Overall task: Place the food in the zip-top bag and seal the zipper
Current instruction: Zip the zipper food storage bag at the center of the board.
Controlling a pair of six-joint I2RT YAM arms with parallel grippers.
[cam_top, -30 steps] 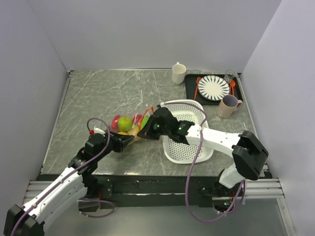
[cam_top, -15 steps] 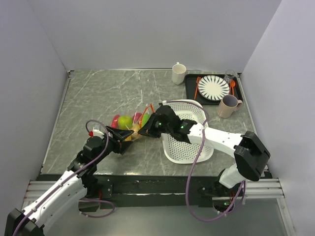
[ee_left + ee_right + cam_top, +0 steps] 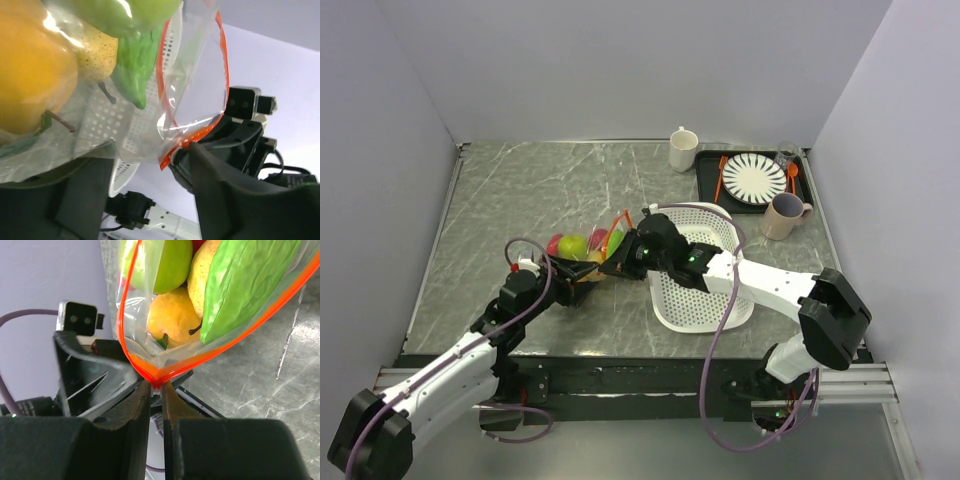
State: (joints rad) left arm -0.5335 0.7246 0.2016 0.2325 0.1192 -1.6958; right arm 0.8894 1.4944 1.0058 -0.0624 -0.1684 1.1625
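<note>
The zip-top bag lies mid-table, holding the food: a green apple, a yellow pear, an orange-yellow fruit and a green cucumber. A red ball shows at its left end. The orange-red zipper gapes open in a loop. My right gripper is shut on the zipper's end, with the bag's corner between its jaws. My left gripper is open right under the bag's near side, its jaws apart, and the crinkled plastic rests on one finger.
A white perforated basket stands just right of the bag, under the right arm. At the back right a black tray holds a striped plate and orange cutlery. A white mug and a pinkish mug stand beside the tray.
My left gripper, shut a second ago, has opened and pushed in closer under the bag. My right gripper has kept its grip on the zipper's end and barely shifted.
</note>
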